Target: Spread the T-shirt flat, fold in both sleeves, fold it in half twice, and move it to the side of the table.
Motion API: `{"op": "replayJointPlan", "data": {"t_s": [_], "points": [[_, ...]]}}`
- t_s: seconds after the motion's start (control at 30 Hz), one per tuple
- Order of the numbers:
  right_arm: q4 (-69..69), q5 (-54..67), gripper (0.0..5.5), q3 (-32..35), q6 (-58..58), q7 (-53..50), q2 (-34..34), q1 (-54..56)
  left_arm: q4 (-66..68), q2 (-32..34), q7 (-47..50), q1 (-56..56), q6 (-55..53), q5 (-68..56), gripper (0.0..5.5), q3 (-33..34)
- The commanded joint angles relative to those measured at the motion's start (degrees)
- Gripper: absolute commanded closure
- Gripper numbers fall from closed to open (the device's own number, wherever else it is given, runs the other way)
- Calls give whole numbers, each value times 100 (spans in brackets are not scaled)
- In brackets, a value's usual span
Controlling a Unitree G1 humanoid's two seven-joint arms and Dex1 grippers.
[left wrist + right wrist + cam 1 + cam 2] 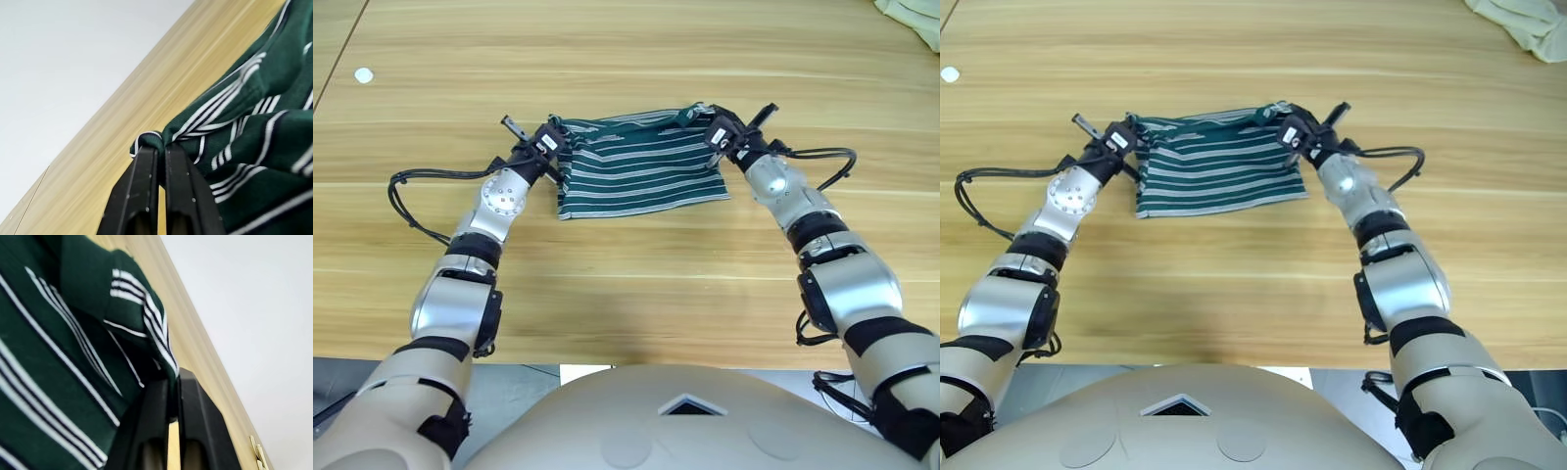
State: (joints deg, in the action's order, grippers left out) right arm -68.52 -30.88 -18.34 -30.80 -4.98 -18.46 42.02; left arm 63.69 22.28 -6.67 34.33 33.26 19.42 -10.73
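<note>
Both arms of the robot were extended over the wooden bench (626, 294) to a green, white-striped T-shirt (641, 171). The shirt lay in a compact rectangle, its sleeves apparently already turned in. The left end effector (160, 151) was clamped on a bunched pinch of fabric at the shirt's far-left corner, its fingers pressed together on the cloth. The right end effector (173, 382) was closed in the same way on the far-right corner. The shirt's far edge looked puckered and slightly raised at both grips, while its near edge lay flat on the bench.

On that evidence, the work appeared to stand at one of the half-folds, though which of the two could not be told. The next move would likely call for both arms to release the corners and draw back, leaving the shirt in place. A pale cloth (911, 15) lay well beyond the shirt's far-right corner, and a small white disc (364, 74) lay well off its far-left.
</note>
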Motion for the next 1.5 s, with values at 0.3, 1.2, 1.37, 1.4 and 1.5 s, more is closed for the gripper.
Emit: {"op": "replayJointPlan", "data": {"t_s": [0.3,1.2,1.37,1.4,1.5], "points": [[-623,-1,374,-45,601,-423,400,760,909,-365,452,631,-552,-74,332,182],[6588,517,374,-1139,-1164,2639,-3398,-3924,-84,-92,505,-508,76,-1250,303,1399],[8278,1297,374,597,-800,2540,-4242,-5573,-1149,-163,234,-871,390,-1206,303,1182],[8519,1395,374,839,-636,2381,-3980,-5568,-1377,-199,154,-975,434,-1195,303,1124],[8421,841,374,271,-264,2301,-2701,-4677,-1642,-269,132,-1088,360,-1177,303,1062]]}}
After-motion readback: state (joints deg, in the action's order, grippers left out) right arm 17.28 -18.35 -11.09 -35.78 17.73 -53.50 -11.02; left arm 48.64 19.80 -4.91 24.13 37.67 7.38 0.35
